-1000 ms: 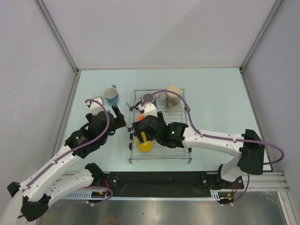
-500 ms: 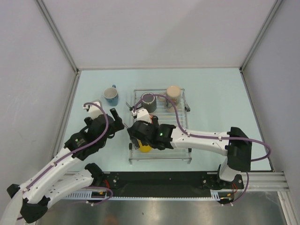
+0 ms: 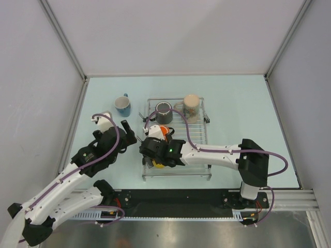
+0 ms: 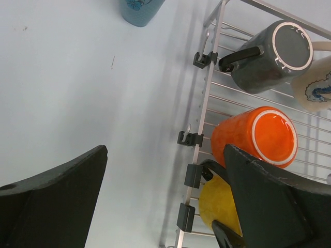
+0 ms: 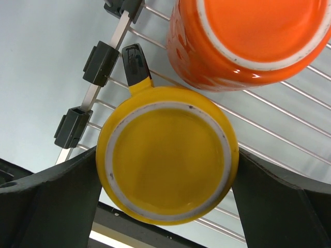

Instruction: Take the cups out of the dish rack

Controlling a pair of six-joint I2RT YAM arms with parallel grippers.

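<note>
Right gripper fingers sit either side of the yellow mug on the rack; I cannot confirm clamping.
Risk: the orange mug sits close beside it, so a tilted lift could knock it.

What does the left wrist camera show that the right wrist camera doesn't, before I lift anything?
Only the left wrist: the blue mug on the table, off the dish rack; the dark grey mug upside down on the rack; and an edge of the beige mug.
Only the right wrist: the yellow mug's whole upturned base, flanked by the right gripper's fingers; contact is unclear.
Both: the orange mug upside down, part of the yellow mug beside it, and the rack's edge rail with black clips.
</note>
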